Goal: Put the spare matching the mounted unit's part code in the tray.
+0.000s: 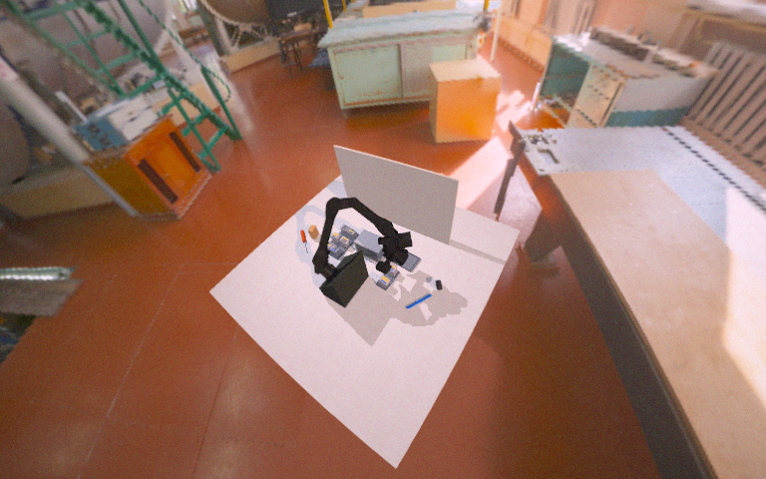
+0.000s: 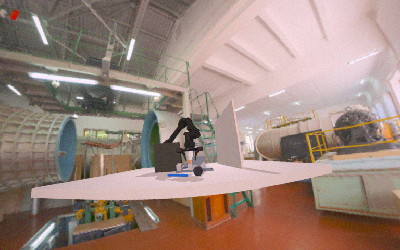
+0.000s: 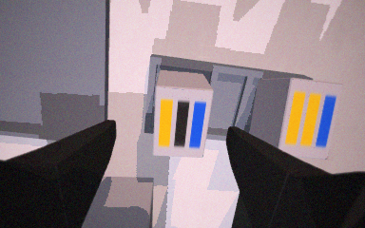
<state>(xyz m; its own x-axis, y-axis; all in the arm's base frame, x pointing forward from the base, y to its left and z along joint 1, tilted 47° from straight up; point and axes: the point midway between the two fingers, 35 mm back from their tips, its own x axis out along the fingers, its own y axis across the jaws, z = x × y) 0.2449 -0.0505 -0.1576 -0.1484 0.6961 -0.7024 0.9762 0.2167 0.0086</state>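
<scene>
I have the claw (image 3: 171,157) low over the table (image 1: 338,361), fingers part-way closed with a gap between them and nothing gripped. In the wrist view a spare (image 3: 182,119) striped yellow-black-blue sits between the fingers' line at 12 o'clock, apart from both. A second spare (image 3: 304,119), striped yellow-yellow-blue, stands just beside it at 3 o'clock. Both rest against a grey holder (image 3: 228,90).

Risks from here, as I judge them:

1. Wrong part. I cannot read the mounted unit's code in any current view, so I cannot confirm that the centred spare is the match. The two codes differ only in the middle stripe; a mix-up is easy.
2. Collision. The right finger (image 3: 285,185) points toward the gap between the two spares. Any drift toward 3 o'clock during descent would strike or topple the second spare.
3. Poor grip. The opening looks only slightly wider than the spare. An off-centre descent would land a fingertip on its top or push it over instead of straddling it.
4. Holder snag. Lifting at a tilt could catch the spare on the holder.

The tray (image 1: 407,261) lies at about 1 o'clock of the spares in the top view, partly under the wrist; a carry must clear the grey block (image 1: 368,242) beside it.
</scene>
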